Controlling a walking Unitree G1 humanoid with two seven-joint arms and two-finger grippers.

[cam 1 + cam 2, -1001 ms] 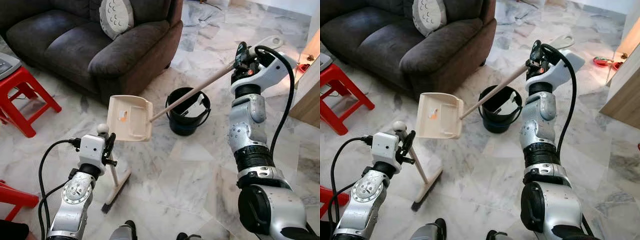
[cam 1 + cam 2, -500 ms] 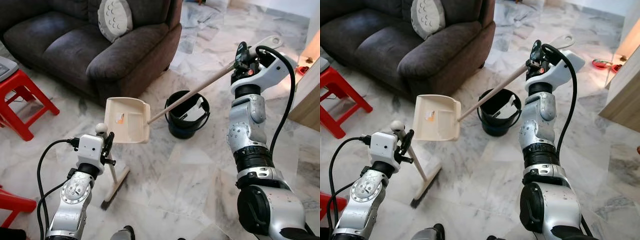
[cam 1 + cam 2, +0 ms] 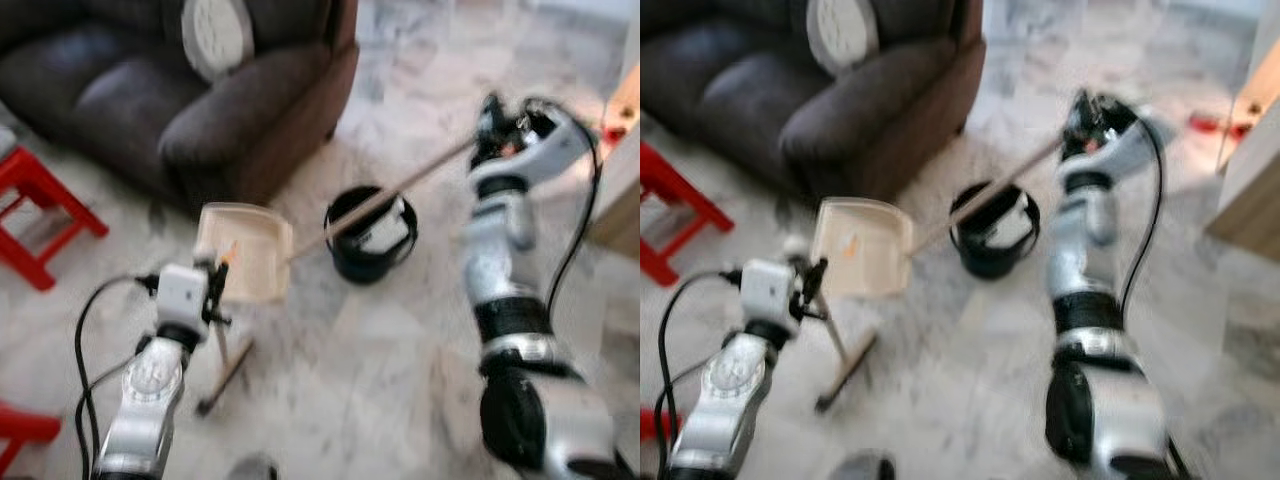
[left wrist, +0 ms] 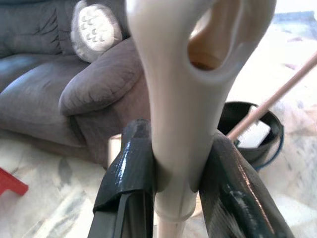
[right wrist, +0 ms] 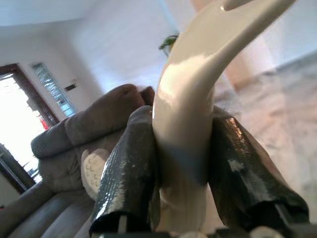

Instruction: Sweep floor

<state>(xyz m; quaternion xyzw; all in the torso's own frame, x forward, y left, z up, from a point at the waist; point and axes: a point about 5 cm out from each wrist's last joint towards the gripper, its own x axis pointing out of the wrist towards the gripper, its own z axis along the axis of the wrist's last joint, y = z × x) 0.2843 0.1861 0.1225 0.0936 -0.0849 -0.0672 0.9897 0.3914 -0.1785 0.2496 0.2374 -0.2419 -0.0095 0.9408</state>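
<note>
Two silver arms are at work, one tool in each. Nearest, the left hand (image 4: 171,173) is raised low at the robot's left side, its two black fingers (image 4: 126,183) clamped on the cream plastic grip of a short-handled broom (image 3: 222,345), just under the grip's looped end. The broom slants down from that hand to the pale marble floor (image 3: 360,370), where its dark brush end touches the tiles.

Just beyond the left hand hangs one cream plastic dustpan (image 3: 245,250), tray tilted and off the floor, with a small orange mark on its face. Its long pale wooden handle (image 3: 400,185) runs diagonally up across the scene to the right hand (image 5: 181,148). That arm is stretched upward and forward, elbow nearly straight, and its fingers (image 5: 131,168) are squeezed shut on the curved cream end of the handle.

Under the middle of the handle stands one black round bucket (image 3: 372,232) with something white inside; blur hides what it is.

Further off are one dark grey sofa (image 3: 150,100) carrying one round white cushion (image 3: 217,35), and a red stool (image 3: 40,215) at the robot's left.
</note>
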